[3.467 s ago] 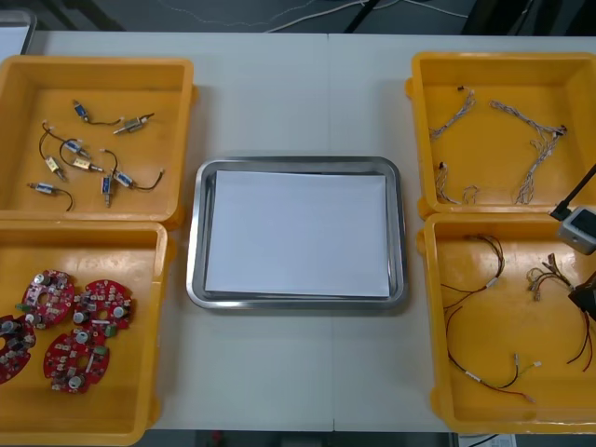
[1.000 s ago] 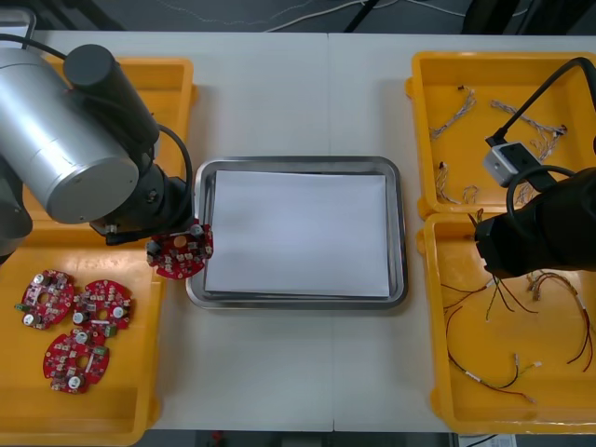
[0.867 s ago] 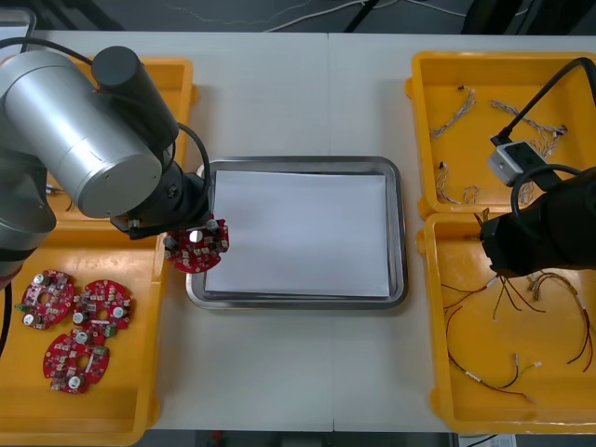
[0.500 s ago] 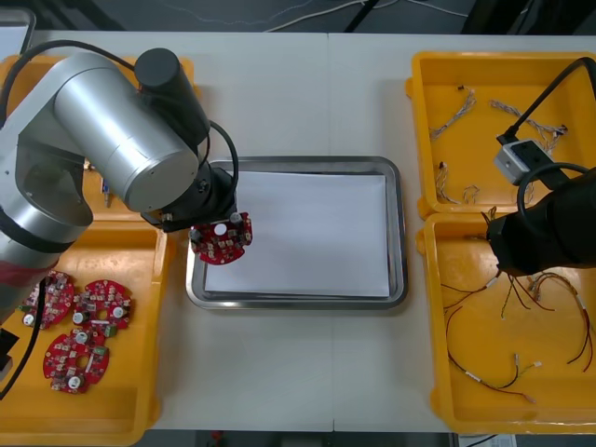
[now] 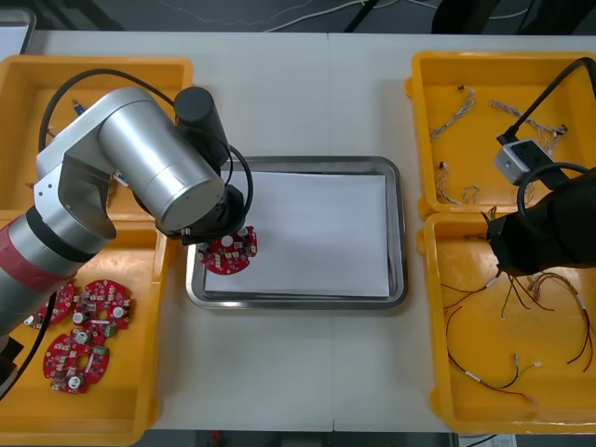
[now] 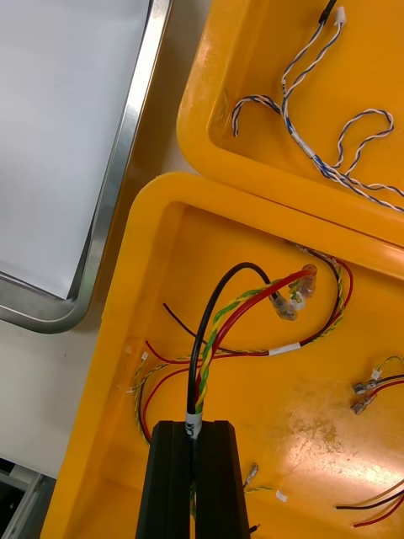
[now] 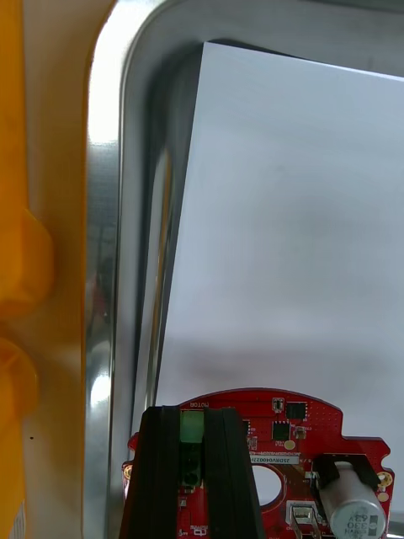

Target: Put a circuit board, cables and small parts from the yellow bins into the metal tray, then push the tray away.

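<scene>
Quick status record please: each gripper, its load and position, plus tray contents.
left gripper: shut on circuit board, over the metal tray at its left end
right gripper: shut on black and red-and-yellow cables, over the near right yellow bin
tray lining: white, no loose item on it
spare boards: three, in the near left yellow bin

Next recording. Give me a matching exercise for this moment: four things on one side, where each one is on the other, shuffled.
Things
1. lone circuit board
2. black, red and yellow cables
3. blue and white cables
4. three circuit boards

Places
a. lying in the far right bin
b. in the jaws of the left gripper, over the white sheet in the tray
c. lying in the near left bin
d. in the jaws of the right gripper, over the near right bin

Pairs: 1-b, 2-d, 3-a, 4-c
</scene>
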